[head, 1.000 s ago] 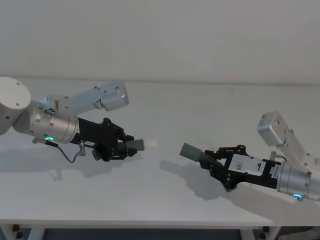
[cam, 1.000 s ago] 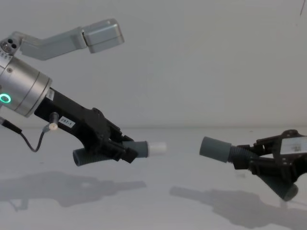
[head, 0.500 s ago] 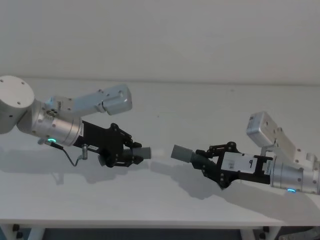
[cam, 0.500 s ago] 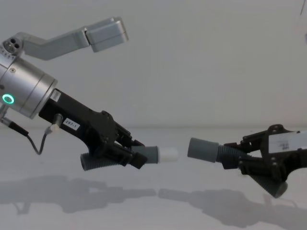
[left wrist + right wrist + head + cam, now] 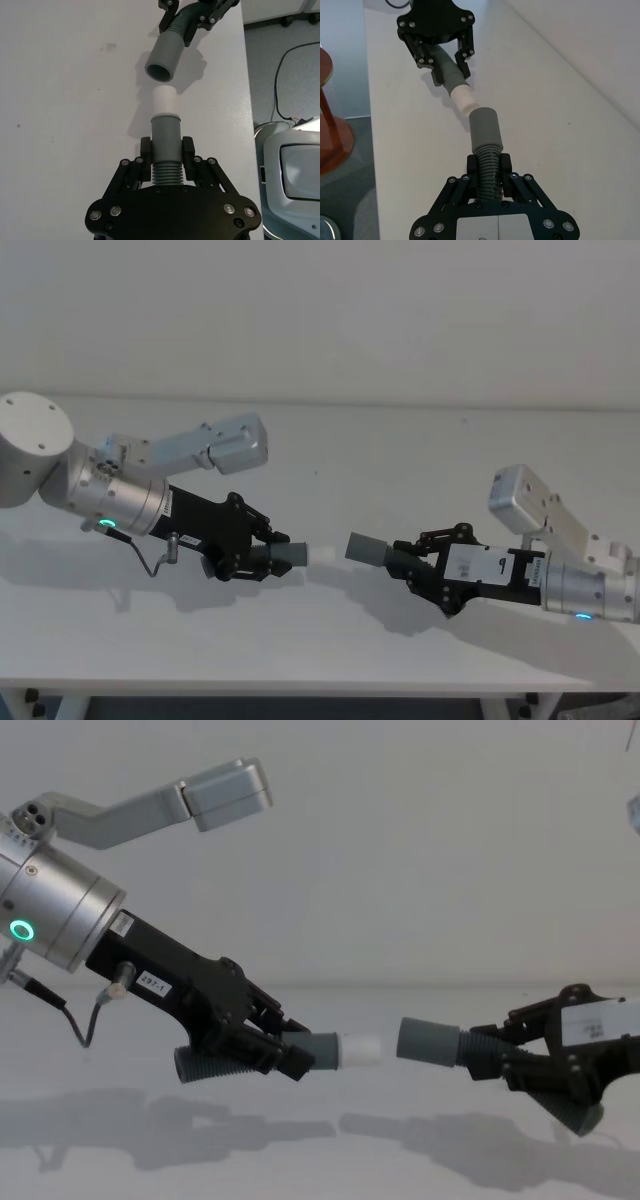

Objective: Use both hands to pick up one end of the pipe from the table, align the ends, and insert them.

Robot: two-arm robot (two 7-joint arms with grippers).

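Both pipe pieces hang above the white table [image 5: 400, 455], facing each other end to end. My left gripper [image 5: 290, 1055] is shut on the smooth cuff of one piece [image 5: 322, 1049], whose white tip [image 5: 362, 1048] points right. My right gripper [image 5: 505, 1065] is shut on the ribbed part of the other piece, with its grey cuff [image 5: 427, 1040] pointing left. A small gap separates the white tip [image 5: 164, 100] from the hollow cuff mouth [image 5: 160, 72]. In the right wrist view the cuff [image 5: 484, 127] sits just short of the tip [image 5: 462, 100], nearly in line.
The table's front edge [image 5: 300, 682] runs below both arms. Beyond the table's edge, the floor with a cable [image 5: 287, 65] and a wooden stand [image 5: 332, 130] appear in the wrist views.
Both grippers have moved toward each other with their pieces. The gap between the white tip and the open cuff has shrunk from wide to small.
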